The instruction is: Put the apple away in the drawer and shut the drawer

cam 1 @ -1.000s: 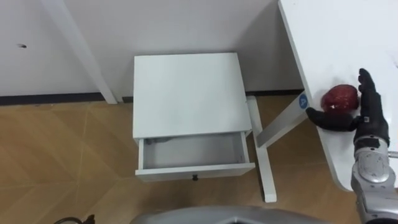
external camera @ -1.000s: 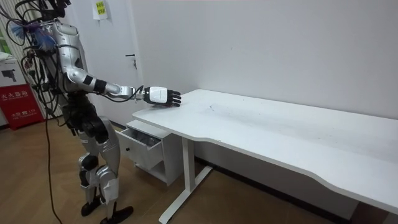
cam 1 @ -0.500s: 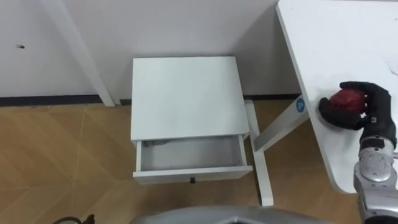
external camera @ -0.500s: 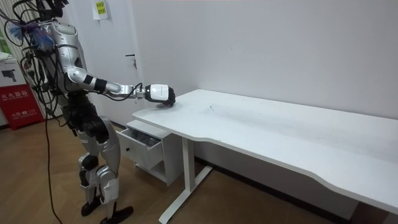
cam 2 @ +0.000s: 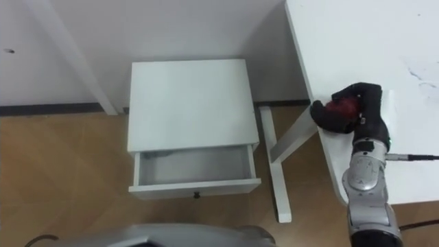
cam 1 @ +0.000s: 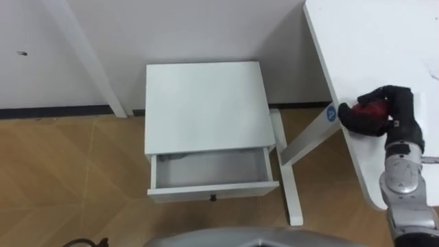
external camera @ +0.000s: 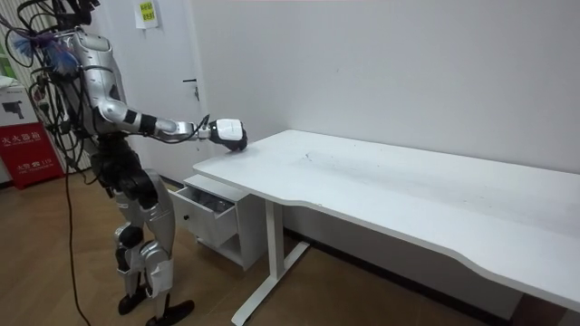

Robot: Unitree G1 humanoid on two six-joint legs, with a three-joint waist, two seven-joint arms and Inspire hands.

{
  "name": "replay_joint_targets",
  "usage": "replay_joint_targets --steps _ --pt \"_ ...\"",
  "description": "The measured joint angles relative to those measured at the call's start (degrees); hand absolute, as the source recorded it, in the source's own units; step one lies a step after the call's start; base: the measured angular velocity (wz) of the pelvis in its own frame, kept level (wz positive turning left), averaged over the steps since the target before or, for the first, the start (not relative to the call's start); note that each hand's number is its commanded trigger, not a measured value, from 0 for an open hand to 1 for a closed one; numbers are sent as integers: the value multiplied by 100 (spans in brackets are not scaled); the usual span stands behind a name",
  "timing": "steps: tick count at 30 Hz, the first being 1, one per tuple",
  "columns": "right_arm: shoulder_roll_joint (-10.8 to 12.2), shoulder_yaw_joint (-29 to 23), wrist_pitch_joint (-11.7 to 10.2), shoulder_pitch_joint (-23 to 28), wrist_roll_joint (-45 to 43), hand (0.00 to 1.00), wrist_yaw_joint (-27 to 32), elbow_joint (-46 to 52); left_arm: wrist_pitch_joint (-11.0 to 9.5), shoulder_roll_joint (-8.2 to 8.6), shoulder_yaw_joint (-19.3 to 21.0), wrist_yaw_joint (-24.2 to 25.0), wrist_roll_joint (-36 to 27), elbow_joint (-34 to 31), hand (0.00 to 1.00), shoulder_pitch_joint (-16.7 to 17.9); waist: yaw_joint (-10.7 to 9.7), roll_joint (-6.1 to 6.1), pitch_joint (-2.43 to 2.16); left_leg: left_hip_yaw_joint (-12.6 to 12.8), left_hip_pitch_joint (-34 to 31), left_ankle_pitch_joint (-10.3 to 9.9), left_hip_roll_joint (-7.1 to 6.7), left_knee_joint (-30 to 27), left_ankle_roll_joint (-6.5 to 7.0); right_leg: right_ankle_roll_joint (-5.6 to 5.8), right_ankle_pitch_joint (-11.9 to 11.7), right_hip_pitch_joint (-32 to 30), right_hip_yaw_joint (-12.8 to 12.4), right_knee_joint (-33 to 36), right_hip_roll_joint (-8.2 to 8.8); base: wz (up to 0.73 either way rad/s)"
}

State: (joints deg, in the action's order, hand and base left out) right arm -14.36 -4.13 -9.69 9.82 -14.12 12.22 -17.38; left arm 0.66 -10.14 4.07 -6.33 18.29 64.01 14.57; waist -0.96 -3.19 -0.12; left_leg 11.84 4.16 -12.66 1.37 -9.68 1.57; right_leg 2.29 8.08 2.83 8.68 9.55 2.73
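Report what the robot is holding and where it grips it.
The right hand holds the red apple, with fingers and thumb curled round its top and sides, at the edge of the white desk.

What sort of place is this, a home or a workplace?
Probably an office or lab workroom: a long white desk, a small drawer cabinet beside it and a wood-look floor. The robot's right hand grips an apple at the desk's edge.
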Motion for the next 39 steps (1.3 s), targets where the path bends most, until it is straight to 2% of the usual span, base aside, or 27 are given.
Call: replay_joint_targets --steps 4,5,6,8,11,13,16,22,31,32,33,34,39 --pt "7 439 101 -11 -34 100 -168 273 -15 -20 -160 -9 -3 0 0 -34 84 31 3 -4 -35 0 4 -16 1 -1 -1 -26 4 -1 7 0" --pt "8 678 114 -25 -49 100 -256 274 -14 -23 -249 -8 -4 0 0 -129 154 40 5 -20 -63 1 5 -19 2 -2 -1 -46 28 2 14 6" --pt "13 920 135 -41 -73 100 -395 273 -15 -20 -320 -5 -6 8 0 -162 255 56 16 -30 -75 2 2 -21 4 -2 -1 -52 39 0 18 6" --pt "56 1216 158 -96 -181 100 -656 263 -28 3 -355 18 -5 7 0 -249 327 76 28 -68 -85 3 1 -19 5 -2 -1 -51 79 -2 26 9" --pt "185 1499 161 -225 -302 100 -1003 265 -54 13 -396 34 -4 9 0 -307 457 124 50 -127 -147 7 -2 -19 11 -1 -1 -77 136 -11 30 13" --pt "219 1645 181 -296 -425 100 -1174 282 -45 21 -442 38 -4 11 0 -283 472 162 72 -163 -172 7 -3 -15 11 -1 -1 -85 162 -13 31 12" --pt "323 1711 236 -313 -609 100 -1435 401 18 43 -437 78 -6 14 0 -249 510 179 63 -181 -231 8 -11 -11 9 -1 -1 -89 186 -97 31 10" --pt "315 1866 238 -312 -607 100 -1672 503 21 49 -441 70 -28 32 0 -281 577 161 37 -395 -243 9 -9 -2 7 -1 -1 -75 266 -98 29 13" --pt "315 1867 238 -312 -620 100 -1737 507 22 51 -443 25 -19 49 0 -392 590 185 53 -418 -262 9 -16 8 7 -1 0 -86 250 -99 35 1" --pt "315 1870 238 -311 -619 75 -1737 507 21 51 -442 21 -19 19 0 -395 594 188 55 -417 -265 9 -16 9 7 -1 0 -87 250 -100 35 0" --pt "316 1871 238 -303 -619 15 -1737 506 18 51 -442 15 -22 5 0 -403 592 188 55 -417 -268 9 -16 9 7 -1 0 -90 250 -100 35 0" --pt "316 1873 238 -298 -620 0 -1738 506 17 51 -443 14 -21 3 0 -409 590 188 56 -417 -269 9 -16 8 7 -1 0 -90 252 -100 35 0" --pt "323 1882 238 -272 -623 0 -1745 506 8 52 -439 12 -20 -62 0 -441 586 184 53 -417 -300 10 -22 0 8 -1 0 -94 261 -99 41 0"
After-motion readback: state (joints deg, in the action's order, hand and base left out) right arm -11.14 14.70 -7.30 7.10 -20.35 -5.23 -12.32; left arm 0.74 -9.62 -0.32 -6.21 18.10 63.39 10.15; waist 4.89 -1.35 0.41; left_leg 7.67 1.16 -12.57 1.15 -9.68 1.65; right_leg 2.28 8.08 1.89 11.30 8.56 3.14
